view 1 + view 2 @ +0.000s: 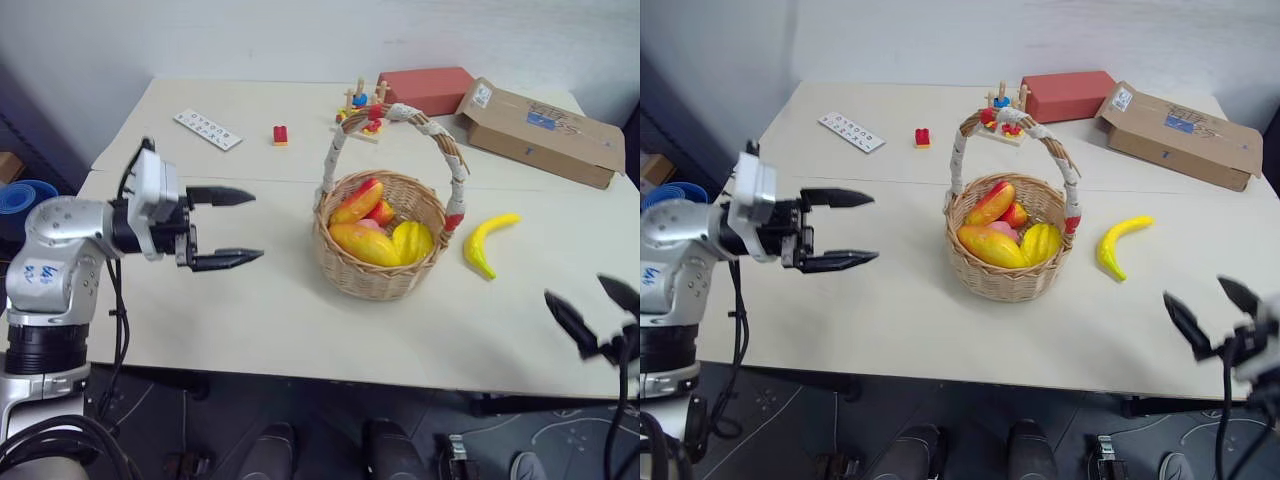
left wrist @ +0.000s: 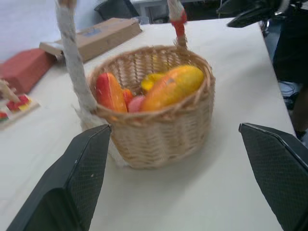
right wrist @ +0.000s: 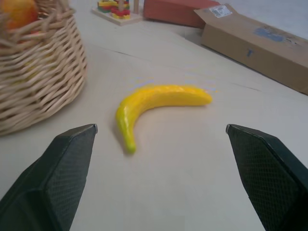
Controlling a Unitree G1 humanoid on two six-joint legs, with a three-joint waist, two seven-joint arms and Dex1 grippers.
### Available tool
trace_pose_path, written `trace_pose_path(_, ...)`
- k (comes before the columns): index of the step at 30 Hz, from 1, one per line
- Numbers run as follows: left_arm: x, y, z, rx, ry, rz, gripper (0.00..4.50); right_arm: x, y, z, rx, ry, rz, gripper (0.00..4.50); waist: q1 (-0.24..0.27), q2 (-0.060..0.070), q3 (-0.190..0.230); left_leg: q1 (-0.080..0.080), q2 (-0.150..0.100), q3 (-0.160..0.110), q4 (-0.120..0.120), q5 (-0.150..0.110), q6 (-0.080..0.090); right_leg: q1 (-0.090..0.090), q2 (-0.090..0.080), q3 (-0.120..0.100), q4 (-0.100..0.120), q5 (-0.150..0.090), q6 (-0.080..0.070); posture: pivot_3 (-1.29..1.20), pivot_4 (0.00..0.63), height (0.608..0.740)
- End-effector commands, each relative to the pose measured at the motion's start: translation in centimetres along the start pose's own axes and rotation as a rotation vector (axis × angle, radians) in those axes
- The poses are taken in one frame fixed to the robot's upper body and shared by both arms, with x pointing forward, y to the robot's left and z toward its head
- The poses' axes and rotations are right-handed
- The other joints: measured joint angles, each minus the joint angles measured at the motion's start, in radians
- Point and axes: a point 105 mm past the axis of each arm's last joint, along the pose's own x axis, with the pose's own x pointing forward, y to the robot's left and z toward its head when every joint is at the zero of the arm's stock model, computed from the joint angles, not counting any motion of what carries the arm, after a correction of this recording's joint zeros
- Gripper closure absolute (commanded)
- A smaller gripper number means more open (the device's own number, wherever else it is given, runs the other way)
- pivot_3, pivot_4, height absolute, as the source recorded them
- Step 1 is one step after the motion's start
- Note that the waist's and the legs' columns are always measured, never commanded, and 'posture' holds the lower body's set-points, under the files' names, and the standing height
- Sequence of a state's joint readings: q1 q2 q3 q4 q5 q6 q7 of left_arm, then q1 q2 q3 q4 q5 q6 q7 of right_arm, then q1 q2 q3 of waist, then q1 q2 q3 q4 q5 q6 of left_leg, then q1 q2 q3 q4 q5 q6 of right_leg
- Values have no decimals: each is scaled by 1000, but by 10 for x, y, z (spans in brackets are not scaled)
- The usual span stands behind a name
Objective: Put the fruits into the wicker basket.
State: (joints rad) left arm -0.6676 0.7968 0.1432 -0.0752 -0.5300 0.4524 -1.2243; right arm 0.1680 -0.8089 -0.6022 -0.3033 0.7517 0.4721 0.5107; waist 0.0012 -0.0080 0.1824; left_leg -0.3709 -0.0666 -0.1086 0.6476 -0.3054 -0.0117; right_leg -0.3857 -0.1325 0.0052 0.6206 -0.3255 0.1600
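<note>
The wicker basket (image 1: 381, 268) stands mid-table, its tall cloth-wrapped handle (image 1: 440, 130) arching over several fruits inside: an orange-yellow mango (image 1: 365, 243), a red-orange one (image 1: 357, 201) and a yellow piece (image 1: 411, 240). A curved yellow banana (image 1: 486, 243) lies on the table just right of the basket. My left gripper (image 1: 228, 228) hovers left of the basket, open and empty, pointing at it. My right gripper (image 1: 592, 312) is open and empty at the table's near right edge, facing the banana (image 3: 154, 103).
At the back of the beige table (image 1: 250, 310) are a red box (image 1: 428, 89), a brown cardboard box (image 1: 540, 130), a stacking-ring toy (image 1: 363, 108), a small red block (image 1: 280, 135) and a white strip (image 1: 207, 128). A seam crosses the tabletop.
</note>
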Motion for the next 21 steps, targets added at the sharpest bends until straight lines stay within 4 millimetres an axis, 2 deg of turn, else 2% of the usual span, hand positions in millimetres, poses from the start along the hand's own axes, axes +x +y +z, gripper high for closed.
trace_pose_path(1,10,3,21,-27,17,-32,28,35,10,8,96,182,75,0,-2,0,0,0,1,1,1,0,0,-1,0,0,2,0,-1,0,150,740)
trace_pose_path(4,20,9,25,-74,61,-36,28,66,10,12,85,353,68,0,-8,0,1,-6,0,5,1,1,1,-8,0,1,2,0,-1,0,150,740)
trace_pose_path(8,33,13,36,-100,49,-32,28,103,2,22,159,411,-33,0,-6,-1,2,-7,-1,5,1,0,1,-9,-1,1,3,0,0,0,150,740)
trace_pose_path(11,36,12,37,-98,58,-36,28,120,9,21,220,467,-26,0,-5,-1,2,-13,-1,4,1,0,1,-16,-1,1,7,0,0,0,150,740)
trace_pose_path(13,37,12,37,-99,58,-33,28,127,14,9,222,550,-32,0,-7,-1,2,-21,-2,4,3,0,1,-24,-1,1,10,1,-1,0,150,740)
trace_pose_path(16,34,12,34,-85,72,-30,28,129,16,-6,200,634,-38,0,-5,-1,2,-24,-2,4,3,0,1,-27,-2,0,9,1,-1,0,150,740)
trace_pose_path(21,29,9,29,-71,76,-36,0,127,13,-10,210,648,-29,1624,-7,-1,2,-26,-6,4,4,0,1,-28,-3,0,8,2,-1,0,150,740)
